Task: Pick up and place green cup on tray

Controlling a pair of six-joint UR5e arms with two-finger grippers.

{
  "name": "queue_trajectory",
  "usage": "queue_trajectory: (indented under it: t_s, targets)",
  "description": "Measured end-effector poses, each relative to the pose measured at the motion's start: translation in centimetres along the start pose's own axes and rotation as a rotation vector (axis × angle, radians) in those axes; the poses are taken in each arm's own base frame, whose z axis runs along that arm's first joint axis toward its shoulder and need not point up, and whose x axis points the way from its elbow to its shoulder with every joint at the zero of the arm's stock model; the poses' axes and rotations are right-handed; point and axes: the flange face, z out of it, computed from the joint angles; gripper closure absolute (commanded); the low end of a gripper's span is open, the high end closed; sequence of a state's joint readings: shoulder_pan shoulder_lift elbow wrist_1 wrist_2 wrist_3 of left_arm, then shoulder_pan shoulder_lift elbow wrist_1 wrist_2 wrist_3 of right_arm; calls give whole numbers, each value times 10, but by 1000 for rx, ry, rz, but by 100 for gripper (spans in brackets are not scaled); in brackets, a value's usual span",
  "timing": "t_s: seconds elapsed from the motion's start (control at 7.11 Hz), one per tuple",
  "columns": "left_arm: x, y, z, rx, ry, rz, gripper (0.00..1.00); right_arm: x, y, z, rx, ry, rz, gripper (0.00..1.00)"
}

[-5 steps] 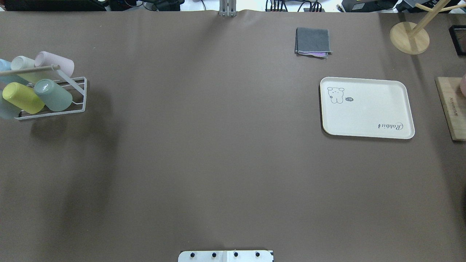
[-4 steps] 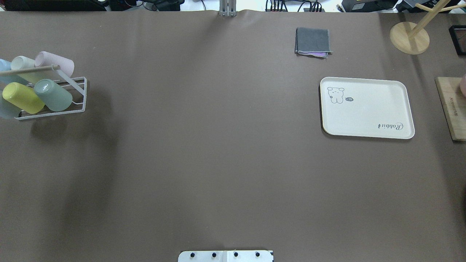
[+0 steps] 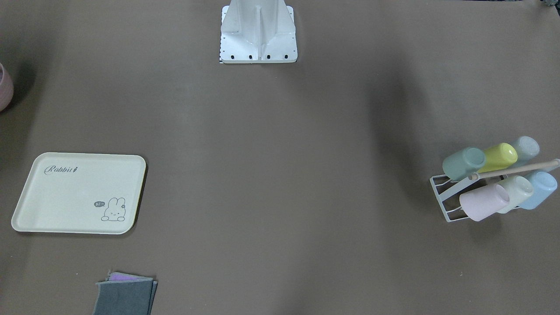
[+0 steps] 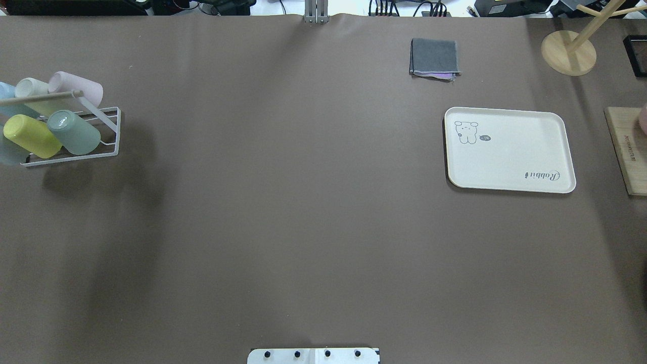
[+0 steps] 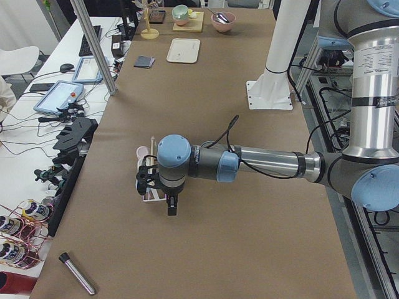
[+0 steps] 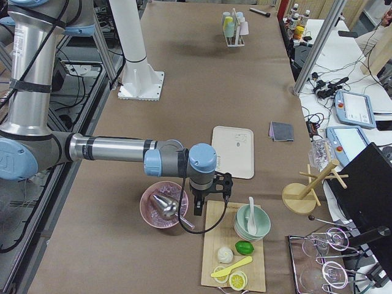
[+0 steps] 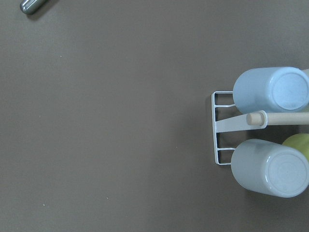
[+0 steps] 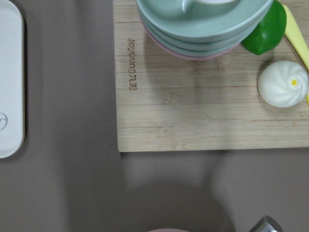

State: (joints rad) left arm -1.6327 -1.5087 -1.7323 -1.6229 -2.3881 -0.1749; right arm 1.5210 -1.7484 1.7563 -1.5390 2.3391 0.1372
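Note:
The green cup (image 4: 76,132) lies tilted on a white wire rack (image 4: 108,129) at the table's left end, next to a yellow-lime cup (image 4: 31,135); it also shows in the front view (image 3: 463,163). The cream tray (image 4: 508,149) lies bare at the right, also in the front view (image 3: 78,192). My left gripper (image 5: 171,210) hangs over the table beside the rack; it is open. My right gripper (image 6: 198,211) hangs near a wooden board's edge (image 6: 211,245), past the tray; it is open. The left wrist view shows two pale blue cups, not the green one.
The rack holds several cups, with a pink one (image 4: 76,87) at the back. A folded grey cloth (image 4: 434,56) lies beyond the tray. A wooden stand (image 4: 568,52), stacked bowls (image 6: 251,222) and a pink bowl (image 6: 164,205) are at the right end. A metal cylinder (image 5: 78,273) lies at the left end.

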Motion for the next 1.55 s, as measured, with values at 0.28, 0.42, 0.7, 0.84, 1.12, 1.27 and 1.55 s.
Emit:
queue_trajectory:
  t_s: [0.28,0.42,0.7,0.84,1.12,1.27,1.55]
  targets:
    - [0,2,-1,1,4,0,2,-43,-21,14,-23,1,11,0]
    - [1,3,-2,3,5,2,2,-67,-34,22,-37,1,-7,0]
    - [10,1,-7,12,4,18,2,-116,-67,49,-72,0,-34,1]
    - [27,0,-12,19,7,48,2,-130,-83,63,-80,-3,-52,1]
    - [79,0,-29,9,13,96,2,-140,-108,94,-65,-17,-85,1]
    - [108,-1,-46,-8,11,98,2,-148,-112,106,-62,-21,-74,1]
    - [158,3,-82,-25,10,104,2,-172,-111,125,-65,-14,-67,2]
